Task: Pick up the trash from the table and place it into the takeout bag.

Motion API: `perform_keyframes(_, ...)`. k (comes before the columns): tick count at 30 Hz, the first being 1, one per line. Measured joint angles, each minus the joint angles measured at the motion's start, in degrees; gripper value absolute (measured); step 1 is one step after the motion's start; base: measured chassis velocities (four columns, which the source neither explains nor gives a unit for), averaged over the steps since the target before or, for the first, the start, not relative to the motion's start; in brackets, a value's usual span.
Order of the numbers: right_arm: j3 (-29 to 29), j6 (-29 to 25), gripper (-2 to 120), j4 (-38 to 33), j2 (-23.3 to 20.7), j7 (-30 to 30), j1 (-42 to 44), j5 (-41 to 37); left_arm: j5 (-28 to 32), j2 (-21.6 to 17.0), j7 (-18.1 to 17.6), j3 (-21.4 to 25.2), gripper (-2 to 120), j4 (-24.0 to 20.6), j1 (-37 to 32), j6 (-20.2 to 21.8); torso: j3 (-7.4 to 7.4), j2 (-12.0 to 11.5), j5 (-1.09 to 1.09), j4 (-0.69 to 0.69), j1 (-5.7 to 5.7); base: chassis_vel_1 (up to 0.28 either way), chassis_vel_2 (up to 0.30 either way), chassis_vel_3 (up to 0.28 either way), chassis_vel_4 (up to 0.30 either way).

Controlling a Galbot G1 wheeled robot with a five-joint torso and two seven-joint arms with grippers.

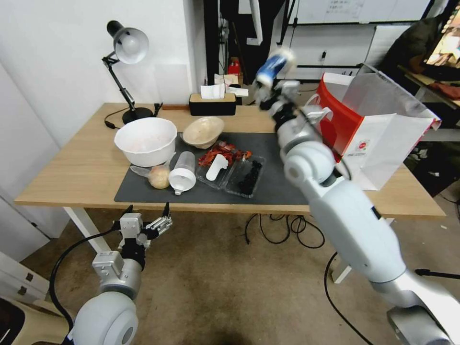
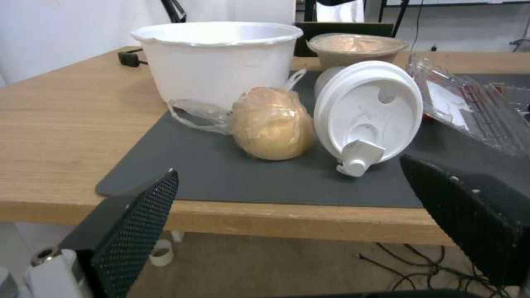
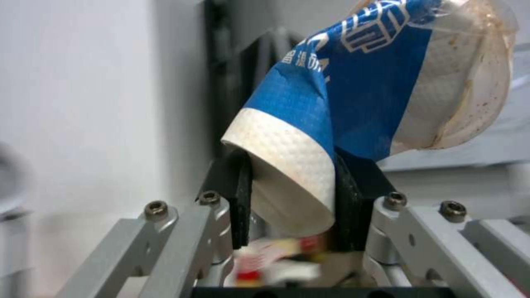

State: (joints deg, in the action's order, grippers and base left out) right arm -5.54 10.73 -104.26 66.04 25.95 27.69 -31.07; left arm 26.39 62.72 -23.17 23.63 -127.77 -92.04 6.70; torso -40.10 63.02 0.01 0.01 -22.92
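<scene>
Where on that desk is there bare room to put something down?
Bare wood lies left of the white bowl, toward the lamp. The mat's right part before the takeout bag is open too. Its left half is crowded with trash.

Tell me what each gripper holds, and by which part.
The right gripper pinches the blue-and-white paper cup at its white lower end, squashing it. The left gripper is open and holds nothing.

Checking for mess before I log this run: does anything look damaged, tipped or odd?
Yes. The blue-and-white paper cup in the right hand is crushed flat at its base between the pads and stained inside. On the dark grey mat, the clear plastic lidded cup lies tipped on its side beside the beige lump.
</scene>
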Motion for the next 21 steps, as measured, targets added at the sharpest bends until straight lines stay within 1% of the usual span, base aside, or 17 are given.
perform_keyframes(1,-1.2,1.7,30,-0.6,-0.9,3.4,-0.2,1.9,0.0,0.0,0.0,0.1,100,-0.1,0.0,0.0,0.0,0.0,0.0,-0.01,0.0,0.0,0.0,0.0,0.0)
perform_keyframes(3,-2.8,5.9,29,-1.4,-2.6,9.7,-0.3,3.0,0.0,0.0,0.0,0.1,100,-0.3,-0.1,0.0,0.01,0.0,0.01,-0.03,0.0,0.0,0.0,0.0,0.0)
perform_keyframes(4,-2.8,5.9,29,-1.4,-2.6,9.7,-0.3,3.0,0.0,0.0,0.0,0.1,100,-0.3,-0.1,0.0,0.01,0.0,0.01,-0.03,0.0,0.0,0.0,0.0,0.0)
perform_keyframes(5,-3.5,8.1,29,-1.8,-3.5,12.9,-0.2,2.6,0.0,0.0,0.0,0.1,100,-0.4,-0.1,0.0,0.01,0.0,0.01,-0.02,0.0,0.0,0.0,0.0,0.0)
perform_keyframes(7,-4.5,11.3,29,-2.5,-4.9,17.5,0.5,0.7,0.0,0.0,0.0,0.1,100,-0.4,-0.2,0.0,0.01,0.0,0.0,-0.02,0.0,0.0,0.0,0.0,0.0)
perform_keyframes(8,-4.5,11.3,29,-2.5,-4.9,17.5,0.5,0.7,0.0,0.0,0.0,0.1,100,-0.4,-0.2,0.0,0.01,0.0,0.0,-0.02,0.0,0.0,0.0,0.0,0.0)
perform_keyframes(10,-5.3,13.4,29,-2.8,-6.1,20.6,1.4,-1.3,0.0,0.0,0.0,0.1,100,-0.4,-0.2,0.0,0.01,0.0,0.01,-0.01,0.0,0.0,0.0,0.0,0.0)
perform_keyframes(12,-6.0,14.4,29,-2.7,-7.0,22.0,2.3,-3.2,0.0,0.0,0.0,0.0,100,-0.4,-0.2,0.0,0.01,0.0,0.0,-0.01,0.0,0.0,0.0,0.0,0.0)
perform_keyframes(17,-6.4,15.7,29,-2.1,-7.3,23.2,3.2,-6.3,0.0,0.0,0.0,-0.3,100,-0.4,-0.1,0.0,0.01,0.0,0.0,0.0,0.0,0.0,0.0,0.0,0.0)
perform_keyframes(20,-6.6,16.2,38,-1.9,-7.1,23.4,3.6,-7.1,0.0,0.0,0.0,-0.3,100,-0.5,-0.1,0.0,0.0,0.0,-0.01,0.0,0.0,0.0,0.0,0.0,0.0)
perform_keyframes(21,-6.6,16.2,38,-1.9,-7.1,23.4,3.6,-7.1,0.0,0.0,0.0,-0.3,100,-0.5,-0.1,0.0,0.0,0.0,-0.01,0.0,0.0,0.0,0.0,0.0,0.0)
